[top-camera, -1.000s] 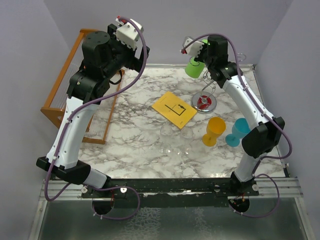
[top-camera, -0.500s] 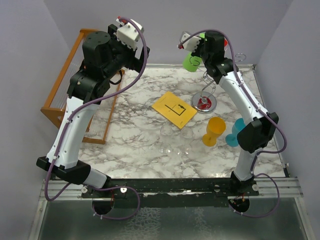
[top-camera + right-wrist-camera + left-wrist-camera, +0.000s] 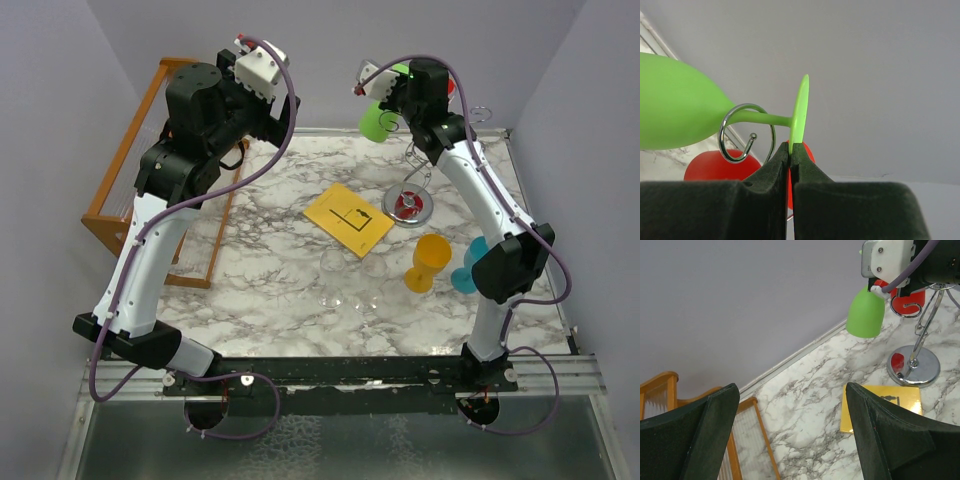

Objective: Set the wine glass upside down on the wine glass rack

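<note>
My right gripper [image 3: 790, 146] is shut on the rim of the flat foot of a green wine glass [image 3: 675, 107] and holds it high, upside down, with the bowl below the foot. The stem crosses a curled wire arm [image 3: 747, 132] of the silver wine glass rack [image 3: 408, 207]; I cannot tell if it rests in the curl. A red glass [image 3: 907, 297] hangs on the rack. In the top view the green glass [image 3: 372, 122] is up beside the rack's top. My left gripper [image 3: 792, 405] is open and empty, raised at the back left.
A yellow glass [image 3: 430, 262] and a blue glass [image 3: 478, 262] stand upright at the right, in front of the rack. A yellow card [image 3: 349, 218] lies mid-table. An orange-brown wooden slatted rack [image 3: 140, 170] stands at the left edge. Walls are close behind.
My right gripper has carried the green glass a little up and to the left, near the rack's top. The left arm has not moved.
</note>
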{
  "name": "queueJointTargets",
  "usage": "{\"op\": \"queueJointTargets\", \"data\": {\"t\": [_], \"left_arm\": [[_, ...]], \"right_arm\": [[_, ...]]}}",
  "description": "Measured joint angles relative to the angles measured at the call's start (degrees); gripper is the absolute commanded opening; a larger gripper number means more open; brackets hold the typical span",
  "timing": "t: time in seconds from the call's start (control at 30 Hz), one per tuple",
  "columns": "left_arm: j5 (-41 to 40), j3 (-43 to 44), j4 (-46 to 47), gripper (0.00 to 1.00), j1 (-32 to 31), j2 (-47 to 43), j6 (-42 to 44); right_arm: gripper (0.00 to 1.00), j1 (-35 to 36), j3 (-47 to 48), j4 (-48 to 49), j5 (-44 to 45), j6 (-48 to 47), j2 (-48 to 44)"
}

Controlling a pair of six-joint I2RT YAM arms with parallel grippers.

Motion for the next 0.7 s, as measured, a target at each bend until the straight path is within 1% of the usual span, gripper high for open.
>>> {"op": "queueJointTargets", "data": {"t": [0.33,0.7], "left_arm": [[0.02,-0.55,-0.42,0.91,0.00,0.00,0.04],[0.46,-0.98,-0.50,0.91,0.00,0.02,0.04]], "right_arm": [[0.01,0.00,-0.59,-0.76,-2.56,0.09,-0.33],[0.05,0.00,-4.98,-1.20,-4.13,0.00,-3.37]]}}
